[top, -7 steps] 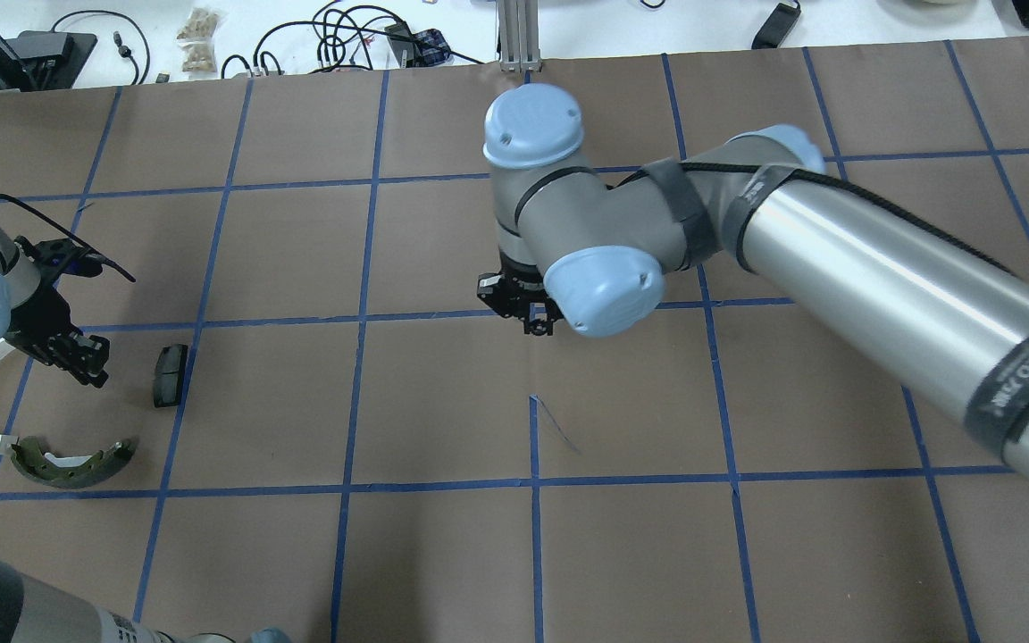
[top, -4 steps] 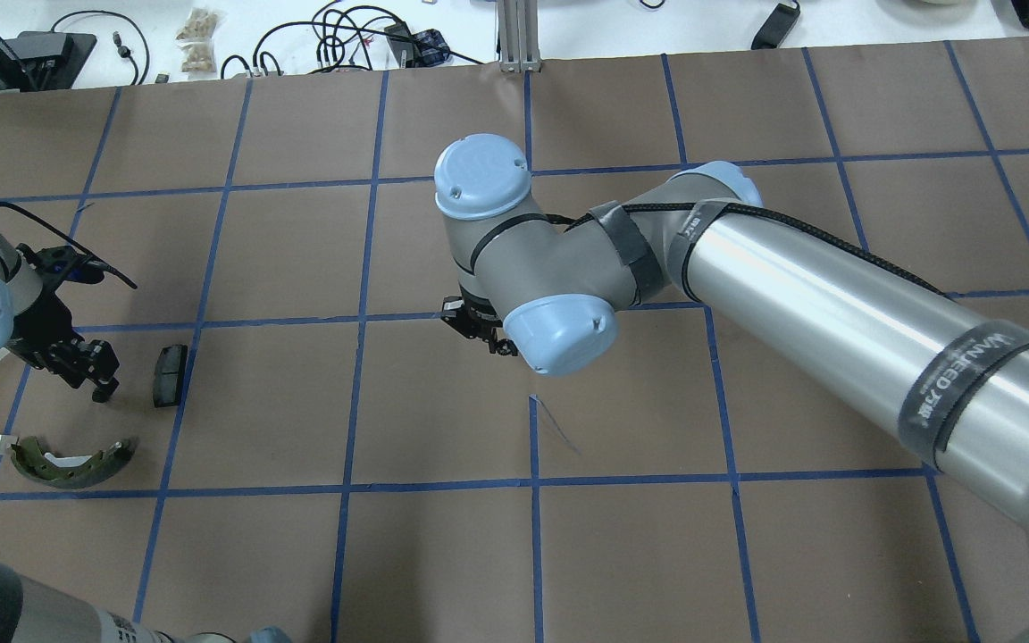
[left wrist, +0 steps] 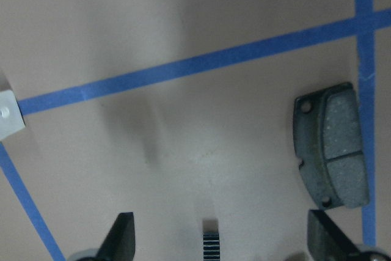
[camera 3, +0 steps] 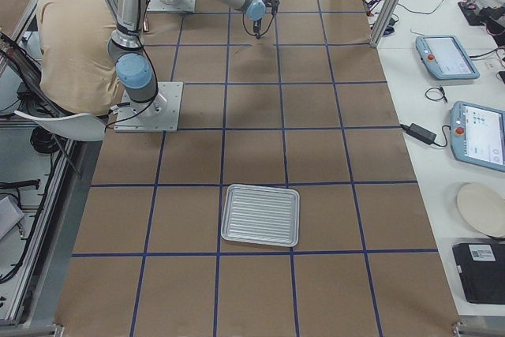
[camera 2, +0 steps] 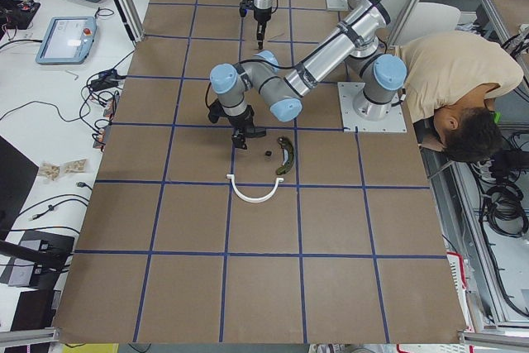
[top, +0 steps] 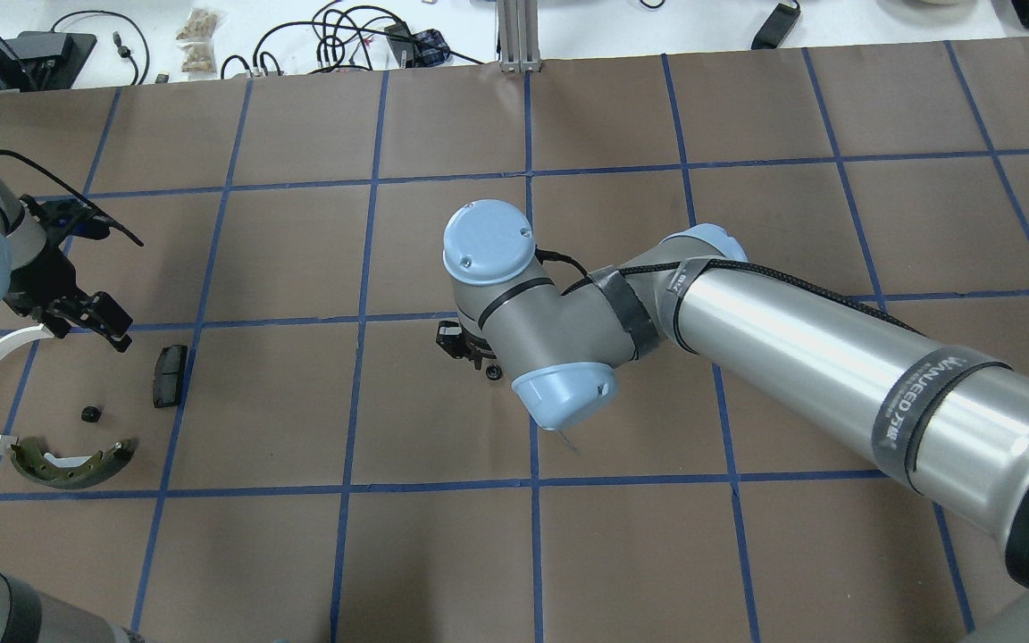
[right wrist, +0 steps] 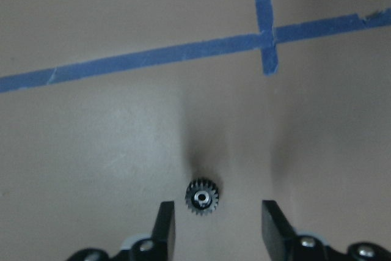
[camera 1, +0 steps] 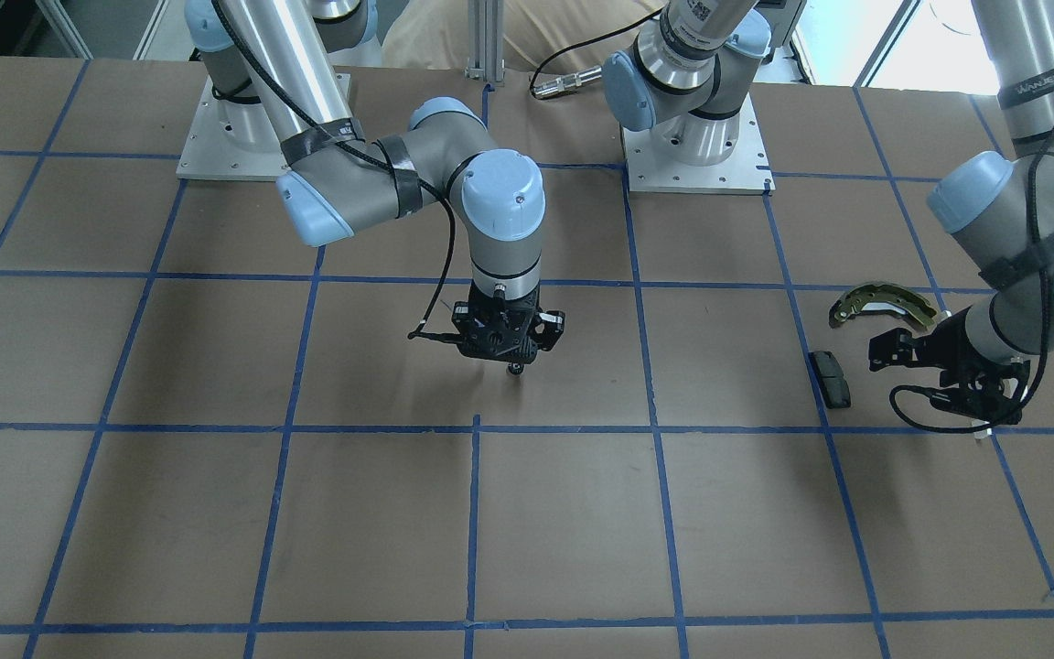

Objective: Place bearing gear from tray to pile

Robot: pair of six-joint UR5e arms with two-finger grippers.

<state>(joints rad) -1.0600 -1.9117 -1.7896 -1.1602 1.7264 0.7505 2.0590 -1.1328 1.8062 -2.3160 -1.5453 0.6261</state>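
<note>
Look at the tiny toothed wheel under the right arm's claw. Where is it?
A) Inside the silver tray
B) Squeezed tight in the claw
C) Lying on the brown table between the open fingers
C: the right wrist view shows the small gear lying on the brown table, loose between the spread fingers of the right gripper. The tray sits far off.

Worktop (top: 443, 554): brown cover, blue tape grid.
Person (camera 2: 450, 80): beige shirt, bent forward at the edge.
Tablets (camera 3: 448, 56): two, on the white side.
Cables (top: 336, 36): black, tangled.
</note>
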